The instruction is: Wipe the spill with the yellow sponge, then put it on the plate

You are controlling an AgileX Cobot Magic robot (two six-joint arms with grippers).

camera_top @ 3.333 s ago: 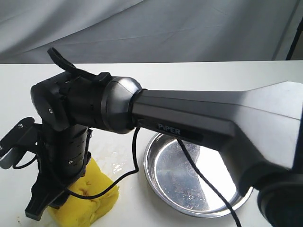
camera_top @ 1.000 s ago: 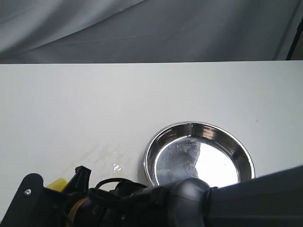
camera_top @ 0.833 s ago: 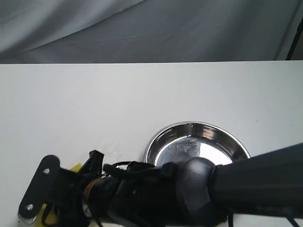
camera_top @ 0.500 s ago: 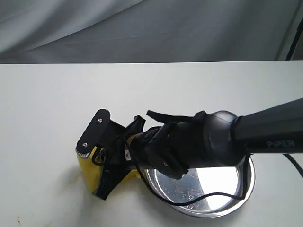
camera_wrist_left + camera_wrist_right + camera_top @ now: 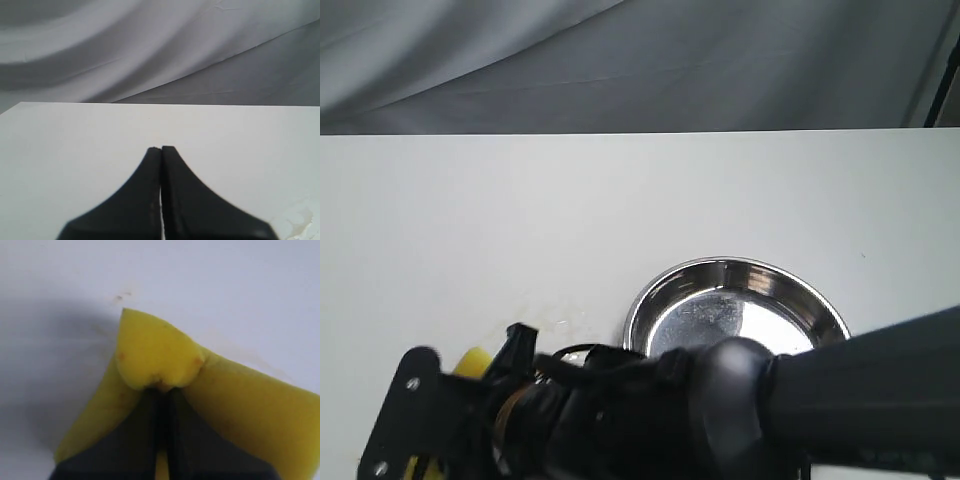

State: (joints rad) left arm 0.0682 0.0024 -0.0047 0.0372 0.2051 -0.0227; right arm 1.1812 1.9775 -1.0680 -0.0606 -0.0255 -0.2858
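Yellow sponge (image 5: 155, 357): held pinched between the fingers (image 5: 145, 432) of the right gripper (image 5: 161, 390); the foam bulges past the fingertips and is pressed towards the table (image 5: 620, 200).
Change: half a second ago the sponge was seen just beside the plate (image 5: 740, 268); it is now drawn back away from the rim, with the arm low across the near edge of the exterior view.
Meaning for the task: another wiping pass is judged to be under way; placing on the plate is not yet begun.
Spill (image 5: 558, 318): only a faint tan smear is seen, near the right fingertips (a few brown specks are carried on the foam itself).
Right fingers: closed to a narrow gap, deep in the sponge, which is squeezed to a crease between them.
Left gripper (image 5: 161, 149): the fingers (image 5: 145, 175) are pressed together with nothing held, well apart from the sponge.
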